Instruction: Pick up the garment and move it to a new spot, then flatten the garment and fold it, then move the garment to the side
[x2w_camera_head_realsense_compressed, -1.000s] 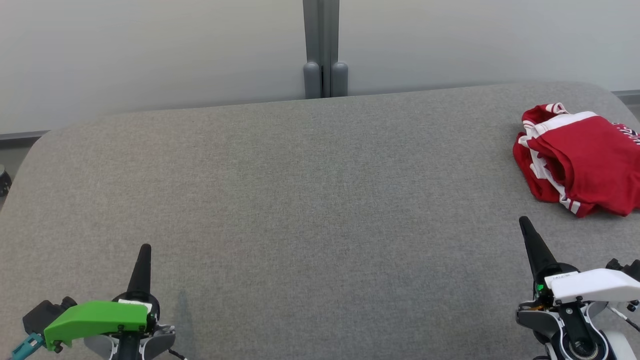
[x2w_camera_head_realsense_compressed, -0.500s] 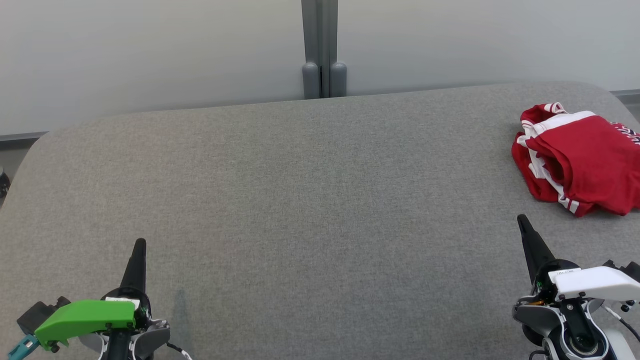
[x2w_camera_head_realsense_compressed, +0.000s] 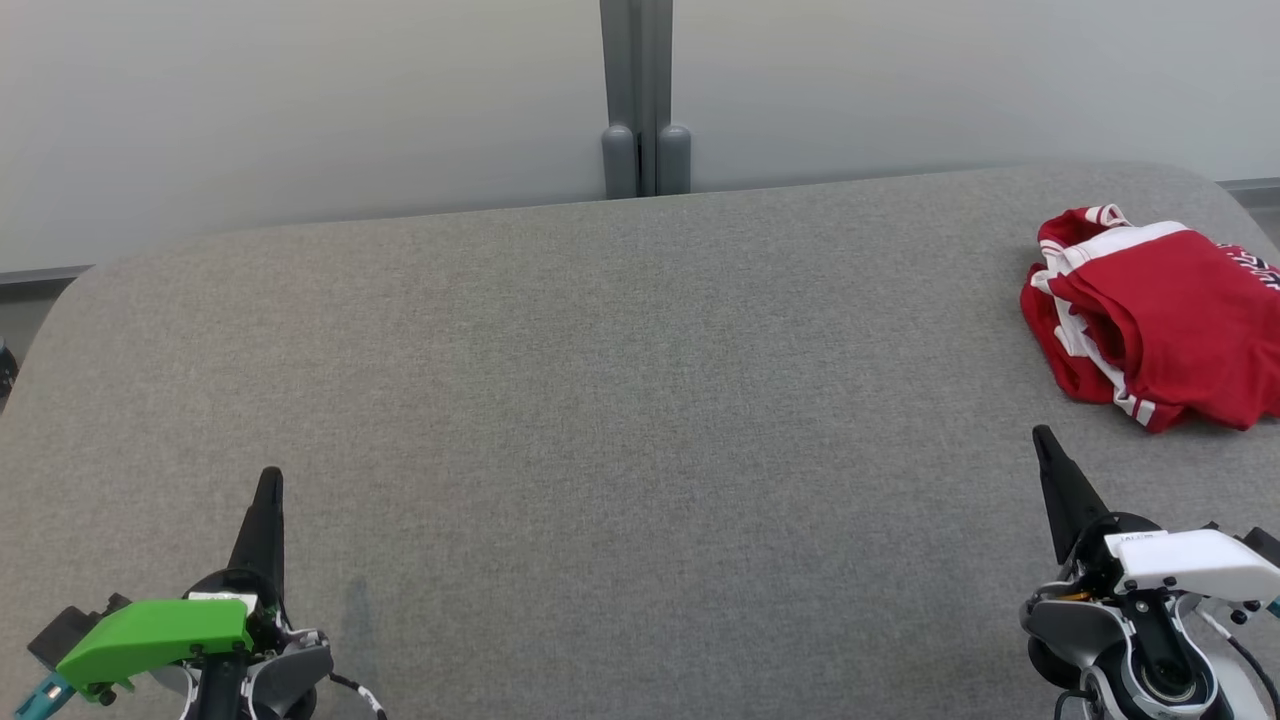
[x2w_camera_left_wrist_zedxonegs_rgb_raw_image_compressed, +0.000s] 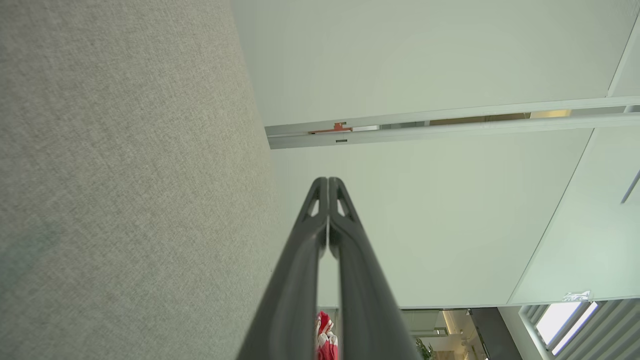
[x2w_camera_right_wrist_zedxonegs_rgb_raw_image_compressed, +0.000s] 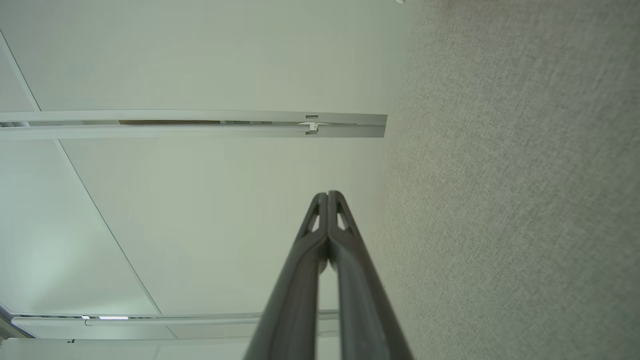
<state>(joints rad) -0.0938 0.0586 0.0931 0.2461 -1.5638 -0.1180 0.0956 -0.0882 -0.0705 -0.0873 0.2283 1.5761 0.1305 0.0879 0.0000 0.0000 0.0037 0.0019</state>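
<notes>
Left gripper (x2w_camera_head_realsense_compressed: 268, 482) and right gripper (x2w_camera_head_realsense_compressed: 1042, 440): both pressed together, holding nothing.
They hang over the grey fabric-covered table (x2w_camera_head_realsense_compressed: 640, 380); the crumpled red garment with white stripes (x2w_camera_head_realsense_compressed: 1165, 325) lies beyond the right gripper, slightly to its right, not touching it.

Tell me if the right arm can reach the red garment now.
Probably yes: the shut right gripper sits near the garment, with only bare table between them. It must open first.
</notes>
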